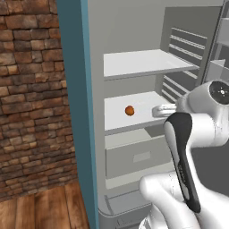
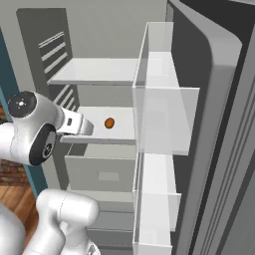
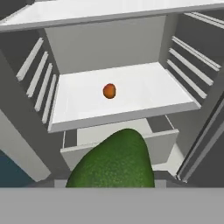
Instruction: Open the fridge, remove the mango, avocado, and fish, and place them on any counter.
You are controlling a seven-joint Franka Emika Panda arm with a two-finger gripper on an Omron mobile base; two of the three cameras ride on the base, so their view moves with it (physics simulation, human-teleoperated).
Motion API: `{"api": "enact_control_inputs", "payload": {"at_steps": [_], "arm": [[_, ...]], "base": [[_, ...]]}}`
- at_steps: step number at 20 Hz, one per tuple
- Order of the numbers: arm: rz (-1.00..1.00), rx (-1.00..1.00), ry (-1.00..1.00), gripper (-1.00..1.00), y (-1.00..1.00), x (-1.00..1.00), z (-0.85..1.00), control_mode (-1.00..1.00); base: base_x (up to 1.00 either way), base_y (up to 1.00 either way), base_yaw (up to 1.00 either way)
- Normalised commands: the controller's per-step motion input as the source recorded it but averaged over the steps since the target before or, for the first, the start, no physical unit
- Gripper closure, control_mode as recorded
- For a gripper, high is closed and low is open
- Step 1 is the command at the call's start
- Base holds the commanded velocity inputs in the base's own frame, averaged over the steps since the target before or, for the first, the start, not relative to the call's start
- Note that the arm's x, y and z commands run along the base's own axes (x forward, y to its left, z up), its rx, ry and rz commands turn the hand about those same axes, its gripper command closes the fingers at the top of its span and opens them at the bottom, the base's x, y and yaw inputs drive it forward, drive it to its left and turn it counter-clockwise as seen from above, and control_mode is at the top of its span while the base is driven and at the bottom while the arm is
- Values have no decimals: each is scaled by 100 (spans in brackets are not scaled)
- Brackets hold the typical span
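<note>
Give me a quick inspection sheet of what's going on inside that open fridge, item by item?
Surface: fridge open; middle shelf white.
Job's things: mango alone on the middle shelf; avocado close up at the gripper, apparently held.
Clutter: nothing seen.
Grippers: gripper at the middle shelf's front edge, fingertips hidden.
Cables: nothing seen.
Surroundings: brick wall, wooden floor, grey drawer under the shelf.
</note>
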Motion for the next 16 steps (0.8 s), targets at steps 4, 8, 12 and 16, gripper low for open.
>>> {"api": "enact_control_inputs", "payload": {"at_steps": [4,8,12,16], "arm": [[0,-7,0,100,1,-71,61,-100],[3,-7,3,100,3,-51,20,-100],[4,-6,1,100,6,-45,5,-100],[0,0,0,100,0,0,0,100]], "base": [[0,0,0],[0,0,0],[0,0,0],[-9,1,1]]}}
